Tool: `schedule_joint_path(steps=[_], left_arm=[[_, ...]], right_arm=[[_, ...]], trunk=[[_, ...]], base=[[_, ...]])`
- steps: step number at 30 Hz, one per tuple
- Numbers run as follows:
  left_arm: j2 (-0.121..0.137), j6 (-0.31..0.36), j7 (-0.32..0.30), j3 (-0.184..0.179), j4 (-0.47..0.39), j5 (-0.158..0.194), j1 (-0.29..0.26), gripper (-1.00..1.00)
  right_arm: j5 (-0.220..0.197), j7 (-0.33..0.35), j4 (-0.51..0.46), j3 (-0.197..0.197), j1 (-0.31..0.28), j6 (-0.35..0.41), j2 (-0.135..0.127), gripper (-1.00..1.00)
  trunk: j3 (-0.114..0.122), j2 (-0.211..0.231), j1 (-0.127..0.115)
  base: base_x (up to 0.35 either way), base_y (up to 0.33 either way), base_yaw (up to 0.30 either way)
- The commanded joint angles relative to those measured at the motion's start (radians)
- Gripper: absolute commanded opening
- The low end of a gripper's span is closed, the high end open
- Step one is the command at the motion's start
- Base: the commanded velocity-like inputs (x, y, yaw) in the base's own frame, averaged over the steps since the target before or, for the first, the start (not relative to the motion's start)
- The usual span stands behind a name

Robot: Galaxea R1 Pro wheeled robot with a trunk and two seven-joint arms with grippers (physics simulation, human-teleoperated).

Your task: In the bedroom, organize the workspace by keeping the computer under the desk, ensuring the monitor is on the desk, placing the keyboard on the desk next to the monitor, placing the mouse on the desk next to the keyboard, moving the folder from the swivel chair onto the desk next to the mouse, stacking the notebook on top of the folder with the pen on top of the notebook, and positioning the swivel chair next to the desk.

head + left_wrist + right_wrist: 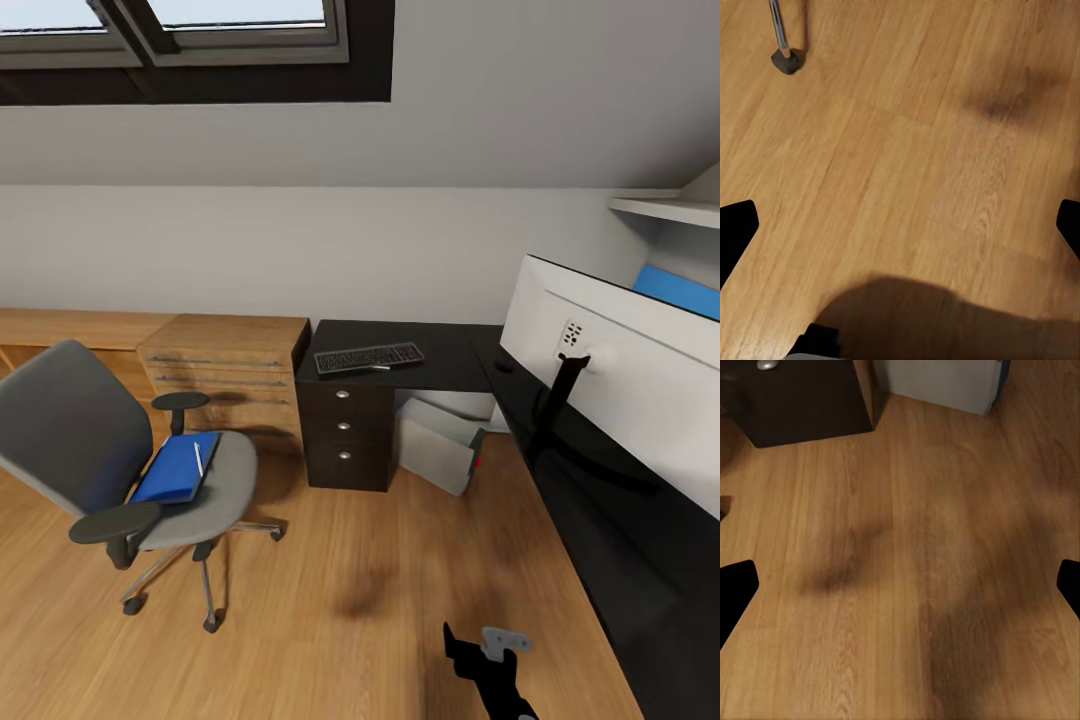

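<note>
While both arms hang low over the wooden floor (330, 600), the left gripper (900, 225) and the right gripper (900, 581) each show 2 dark fingertips spread far apart at the edges of their wrist views, with bare boards between them and nothing held. Part of an arm (495, 665) shows low in the head view. Nearer on the left stands the swivel chair (120, 470), well apart from the desk (420, 355); the folder (175, 468) lies flat on its seat with the pen (198, 459) on top. No notebook can be made out. Under the desk, beside the 3 drawers, the computer (440, 445) leans tilted. The monitor (640, 390) stands on the near wing of the desk, its back to the camera, and the keyboard (369, 357) lies on the far wing. A small dark shape (504, 366) near the monitor may be the mouse.

The loose pen could roll off if the folder is lifted tilted, and the castered chair may roll away under a push.
</note>
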Motion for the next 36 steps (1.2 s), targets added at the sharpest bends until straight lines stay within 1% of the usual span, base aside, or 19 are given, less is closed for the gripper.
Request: schedule_joint_path(steps=[1,9,18,27,36], left_arm=[[0.001,-0.004,0.009,-0.008,0.000,0.005,0.000,1.00],[0.001,-0.004,0.008,-0.009,0.000,0.005,0.000,1.00],[0.001,-0.004,0.008,-0.009,0.000,0.005,0.000,1.00],[0.001,-0.004,0.008,-0.010,0.003,0.005,0.000,1.00],[0.001,-0.004,0.008,-0.010,0.021,0.005,0.000,1.00]], right_arm=[[0.003,0.006,0.002,-0.009,-0.001,-0.004,0.000,1.00],[0.003,0.005,0.002,-0.009,-0.001,-0.005,0.000,1.00],[0.001,0.004,0.002,-0.009,-0.001,-0.009,-0.001,1.00],[-0.001,0.002,0.002,-0.009,-0.001,-0.008,0.003,1.00],[0.000,0.004,0.002,-0.009,0.003,-0.009,-0.011,1.00]], trunk=[[-0.001,-0.001,0.000],[-0.001,-0.001,0.000],[0.002,-0.001,0.000],[0.003,-0.001,0.000],[0.003,-0.001,0.000]], base=[[0.010,0.001,0.000],[0.004,0.000,-0.015],[0.000,0.000,-0.106],[0.000,0.000,-0.011],[0.000,0.000,0.000]])
